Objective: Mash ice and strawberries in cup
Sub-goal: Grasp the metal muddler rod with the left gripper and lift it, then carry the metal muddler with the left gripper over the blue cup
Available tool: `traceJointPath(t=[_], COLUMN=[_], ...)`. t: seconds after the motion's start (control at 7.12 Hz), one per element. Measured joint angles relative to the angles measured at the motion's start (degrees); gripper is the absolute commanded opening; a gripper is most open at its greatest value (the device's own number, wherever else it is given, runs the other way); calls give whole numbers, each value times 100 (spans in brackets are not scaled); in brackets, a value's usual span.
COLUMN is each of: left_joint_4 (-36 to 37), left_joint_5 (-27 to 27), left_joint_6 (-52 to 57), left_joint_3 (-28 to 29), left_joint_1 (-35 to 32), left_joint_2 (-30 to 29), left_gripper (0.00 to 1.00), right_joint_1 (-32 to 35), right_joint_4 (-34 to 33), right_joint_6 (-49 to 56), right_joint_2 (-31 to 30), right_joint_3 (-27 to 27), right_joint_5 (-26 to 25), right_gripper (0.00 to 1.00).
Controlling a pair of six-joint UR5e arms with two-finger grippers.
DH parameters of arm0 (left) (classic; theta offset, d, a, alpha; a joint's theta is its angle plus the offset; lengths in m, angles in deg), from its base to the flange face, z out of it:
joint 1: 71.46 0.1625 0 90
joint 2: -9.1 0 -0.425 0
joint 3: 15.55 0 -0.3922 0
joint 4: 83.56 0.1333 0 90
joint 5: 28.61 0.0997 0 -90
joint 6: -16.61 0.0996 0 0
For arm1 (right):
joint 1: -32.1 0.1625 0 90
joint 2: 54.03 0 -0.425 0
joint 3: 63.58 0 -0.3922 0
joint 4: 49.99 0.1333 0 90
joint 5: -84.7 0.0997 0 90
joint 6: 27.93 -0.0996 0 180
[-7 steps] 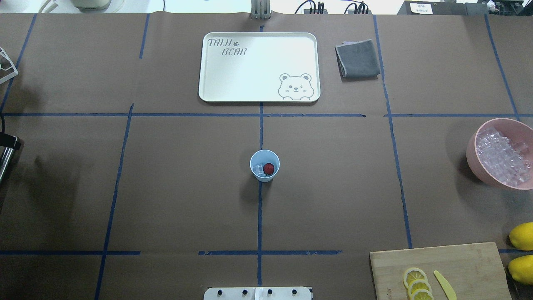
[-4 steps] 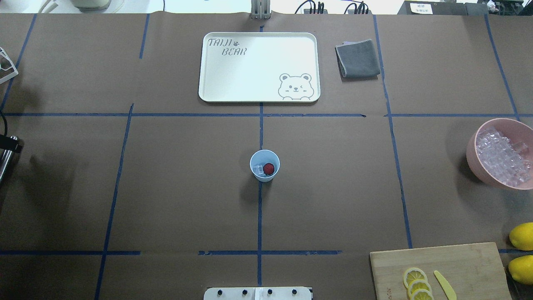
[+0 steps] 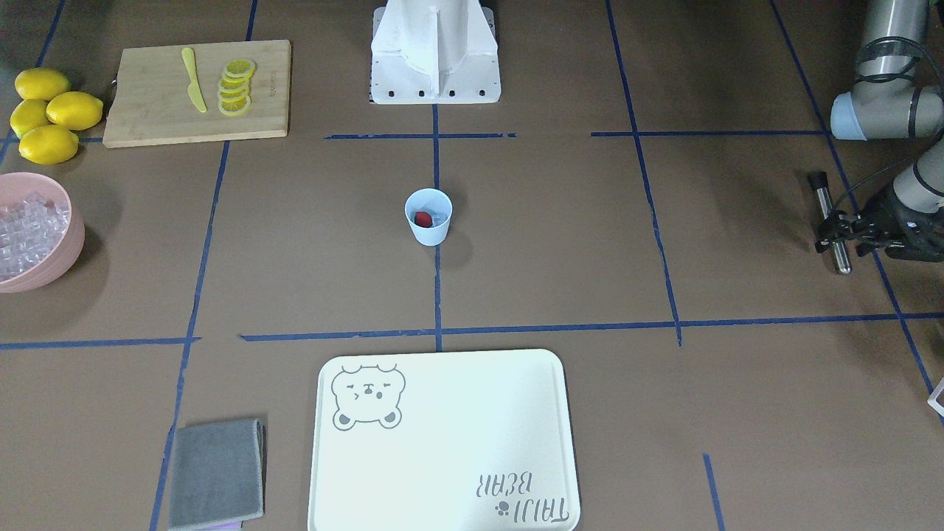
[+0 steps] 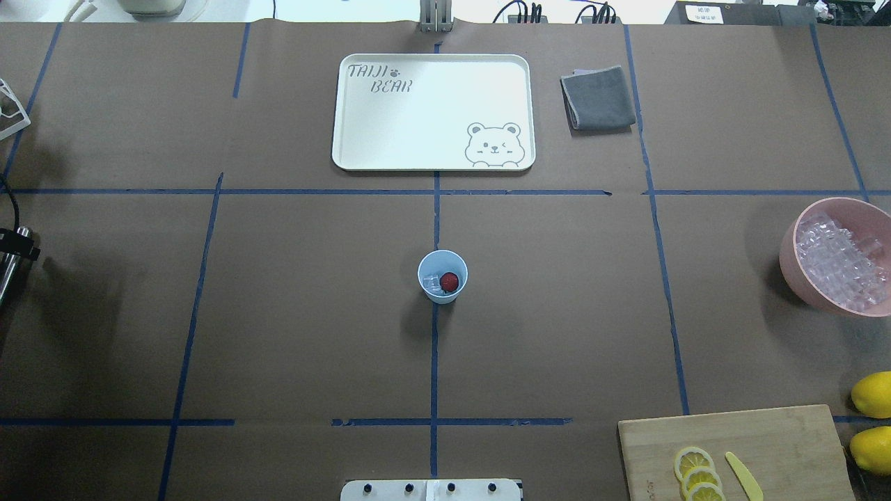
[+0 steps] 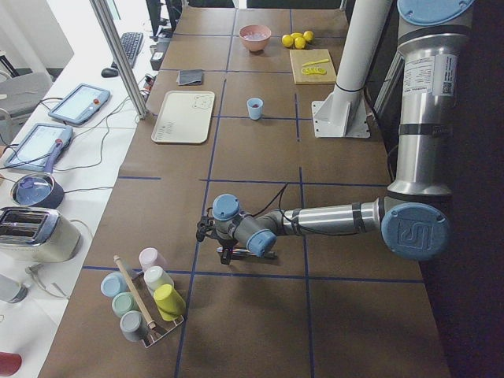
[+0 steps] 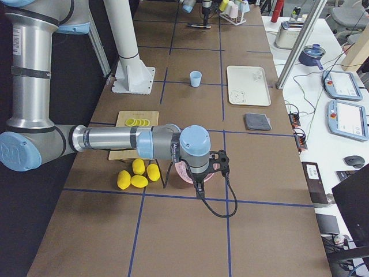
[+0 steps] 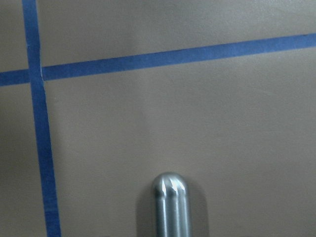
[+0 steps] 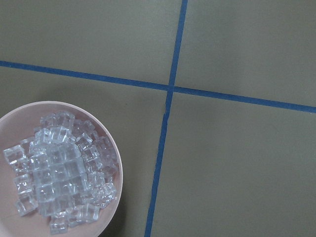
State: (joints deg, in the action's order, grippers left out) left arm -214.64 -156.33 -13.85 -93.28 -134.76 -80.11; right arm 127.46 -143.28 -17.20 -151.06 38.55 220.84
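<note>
The pale-blue cup [image 4: 442, 277] stands upright at the table's middle, also in the front view [image 3: 428, 216]. Inside it lie one dark-red strawberry [image 4: 449, 282] and a few clear ice cubes [image 4: 431, 282]. My left gripper [image 3: 835, 225] is far off at the table's left edge, open around a metal rod [image 3: 827, 214] lying on the table; the rod's rounded tip shows in the left wrist view [image 7: 170, 197]. My right gripper [image 6: 222, 163] shows only in the exterior right view, above the pink bowl; I cannot tell whether it is open.
A pink bowl [image 4: 790, 257] full of ice [image 8: 59, 173] sits at the right edge. A cutting board [image 4: 738, 445] with lemon slices and a yellow knife, plus whole lemons [image 4: 873, 393], lies near right. A white tray [image 4: 431, 111] and grey cloth [image 4: 598, 97] lie at the far side.
The left gripper has shifted slightly toward the robot at the left edge. The cup and its contents have not moved.
</note>
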Motion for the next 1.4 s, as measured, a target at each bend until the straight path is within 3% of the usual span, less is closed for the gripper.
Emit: traceJointPath(t=[0.28, 0.7, 1.12, 1.4], left_joint_4=[9, 49, 36, -10], left_joint_5=[1, -9, 1, -29], left_joint_6=[27, 32, 80, 120], left_joint_3=[-2, -158, -865, -1356], left_joint_1=[8, 4, -20, -27], left_joint_2=[-1, -64, -533, -1158], left_gripper=[1, 4, 5, 10], right_joint_1=[0, 0, 5, 3], right_joint_4=[-4, -5, -5, 1], right_joint_6=[-8, -33, -61, -60], right_joint_2=[7, 5, -7, -6], right_joint_3=[0, 27, 84, 86], right_joint_5=[2, 32, 44, 38], right_gripper=[99, 99, 99, 99])
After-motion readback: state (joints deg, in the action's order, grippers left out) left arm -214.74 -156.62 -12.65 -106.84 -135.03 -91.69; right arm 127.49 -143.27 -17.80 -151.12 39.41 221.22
